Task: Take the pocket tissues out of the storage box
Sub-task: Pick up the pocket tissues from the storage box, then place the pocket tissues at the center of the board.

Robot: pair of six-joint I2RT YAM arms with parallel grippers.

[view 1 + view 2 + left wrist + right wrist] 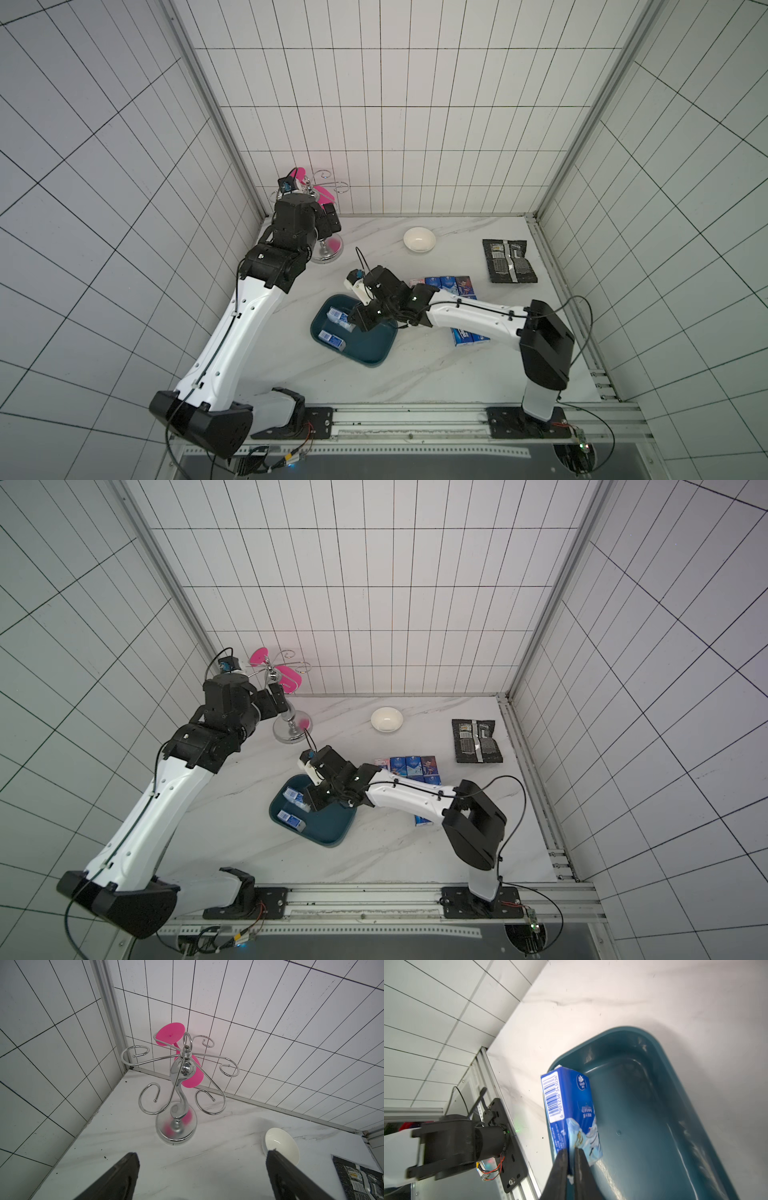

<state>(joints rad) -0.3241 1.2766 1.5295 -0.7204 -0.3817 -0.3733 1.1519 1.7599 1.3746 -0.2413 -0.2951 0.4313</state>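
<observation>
Right hand [571,1150] right up close, fingers [560,1167] pinched tight on the end of a blue tissue pack [571,1109] at the edge of the storage box [654,1095]. A second pack [331,339] lies inside the box. More pocket tissues [449,284] sit in rows on the worktop [415,374] beside it. Left hand [202,1152] hangs wide open, facing the chrome rack [178,1093].

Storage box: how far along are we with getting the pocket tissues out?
Mostly done. Done: rows of blue tissue packs already lie on the white marble table beside the shallow dark teal plastic storage box. In hand: the right gripper is shut on one blue barcode-labelled pack, not yet clear of the box. Remaining: a second blue pack inside. The left gripper is open near the chrome rack.
</observation>
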